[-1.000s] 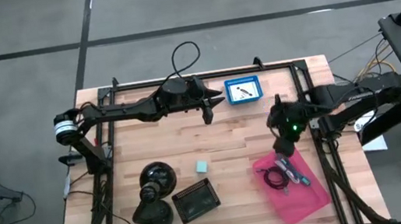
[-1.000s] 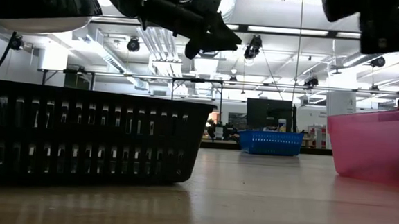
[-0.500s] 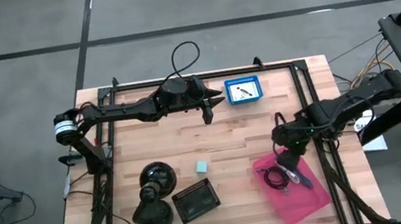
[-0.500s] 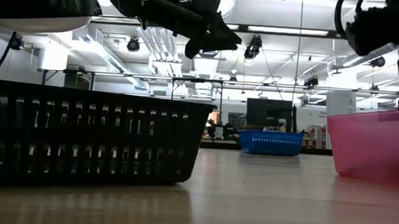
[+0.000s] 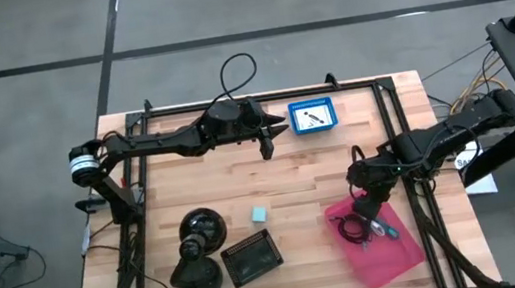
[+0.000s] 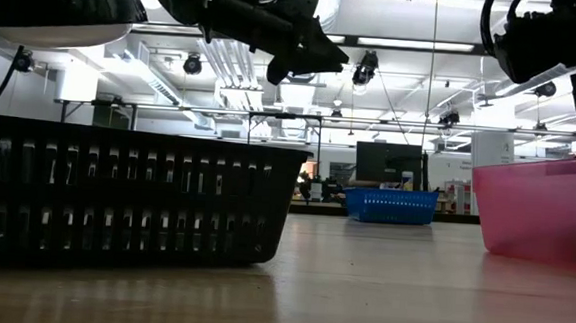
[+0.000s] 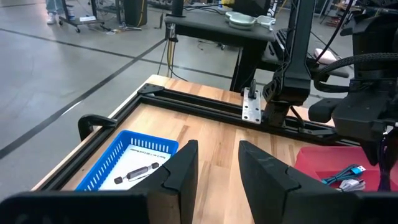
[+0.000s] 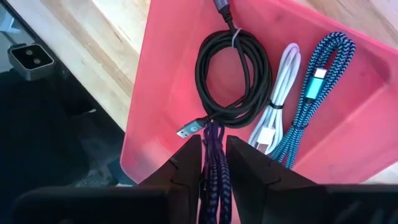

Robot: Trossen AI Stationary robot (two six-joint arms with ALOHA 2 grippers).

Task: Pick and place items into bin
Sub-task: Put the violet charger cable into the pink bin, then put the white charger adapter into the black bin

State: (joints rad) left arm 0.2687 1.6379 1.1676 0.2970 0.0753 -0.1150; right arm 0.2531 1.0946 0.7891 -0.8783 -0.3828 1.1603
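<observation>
A dark purple braided cable (image 8: 214, 163) hangs between the right gripper's (image 8: 213, 163) two dark fingers (image 8: 186, 168), which pinch it just above a translucent pink plastic bin (image 8: 163, 93). In the bin lie a coiled black cable (image 8: 235, 78), a folded white cable (image 8: 277, 115) and a teal braided cable (image 8: 311, 99), side by side; the purple cable's hanging end reaches the black coil's plug. From above, the bin (image 5: 394, 251) sits on the right of the pale wooden counter (image 5: 292, 174), toward its near edge, with the right gripper (image 5: 366, 211) over its far end.

A pale teal cube (image 5: 259, 213) rests near the counter's middle, just beside a small black slotted basket (image 5: 251, 258) and two big black domed objects (image 5: 199, 248).

The left gripper (image 5: 266, 146) hangs over the far middle of the counter, its fingers (image 7: 180, 171) spread a little and holding nothing, just beside a small blue plastic tray (image 5: 312, 116) that holds a white card with a dark pen-like item (image 7: 138, 171) on it.
</observation>
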